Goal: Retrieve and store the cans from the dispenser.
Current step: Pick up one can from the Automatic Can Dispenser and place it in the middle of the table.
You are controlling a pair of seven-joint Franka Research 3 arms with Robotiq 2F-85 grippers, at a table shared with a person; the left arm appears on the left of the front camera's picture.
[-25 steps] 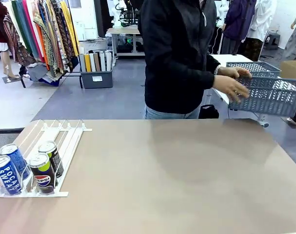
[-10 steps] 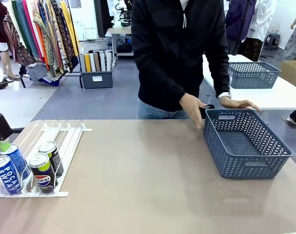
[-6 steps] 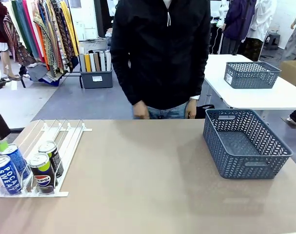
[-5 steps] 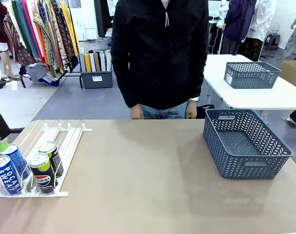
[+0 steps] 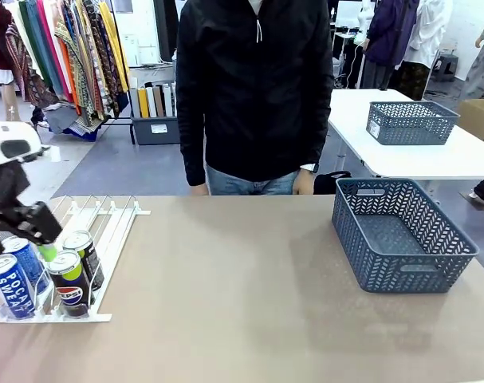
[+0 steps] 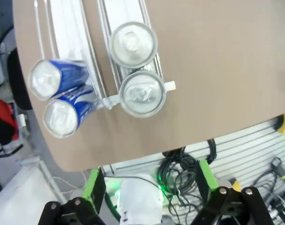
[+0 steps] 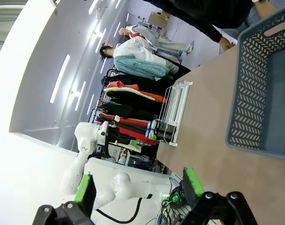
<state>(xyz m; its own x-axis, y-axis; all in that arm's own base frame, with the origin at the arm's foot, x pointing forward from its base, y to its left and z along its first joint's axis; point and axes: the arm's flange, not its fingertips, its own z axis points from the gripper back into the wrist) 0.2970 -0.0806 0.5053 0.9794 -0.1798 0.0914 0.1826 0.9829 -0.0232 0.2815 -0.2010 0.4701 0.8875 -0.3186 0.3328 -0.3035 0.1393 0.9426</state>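
Dispenser (image 5: 94, 214) is lying at the near-left corner of the table (image 5: 226, 311), low end facing the robot. All 4 cans are standing upright at that low end, 2 per lane. Front Pocari can (image 5: 9, 286) and rear Pocari can (image 5: 25, 259) are sharing the dispenser's leftmost lane, touching each other. Front Pepsi can (image 5: 68, 285) and rear Pepsi can (image 5: 86, 254) are queuing in the next lane to the right, also touching. Both front cans are sitting right at the end stops. The upper lanes behind them are lying bare.

L gripper (image 6: 148, 183) is hovering above the dispenser's low end, looking down on the 4 silver tops. Its green pads (image 6: 94, 185) are standing wide apart w/ nothing btwn them, and it is not touching any can. In front view its black body is hanging over the rear Pocari can, at the dispenser's left side.

R gripper (image 7: 138, 187) is hanging well to the right of the dispenser. Its fingers are also spread wide and gripping nothing. Its camera is looking back across the table toward the dispenser's far end.

Grey mesh basket (image 5: 385, 259) is sitting on the table well to the right of the dispenser, open side up, nothing showing inside. A person in a black jacket (image 5: 249, 88) is standing at the table's far edge, beyond and to the right of the dispenser, arms hanging down. A 2nd mesh basket (image 5: 413, 121) is sitting on a white side table (image 5: 361, 148), far right of the dispenser and behind the person.
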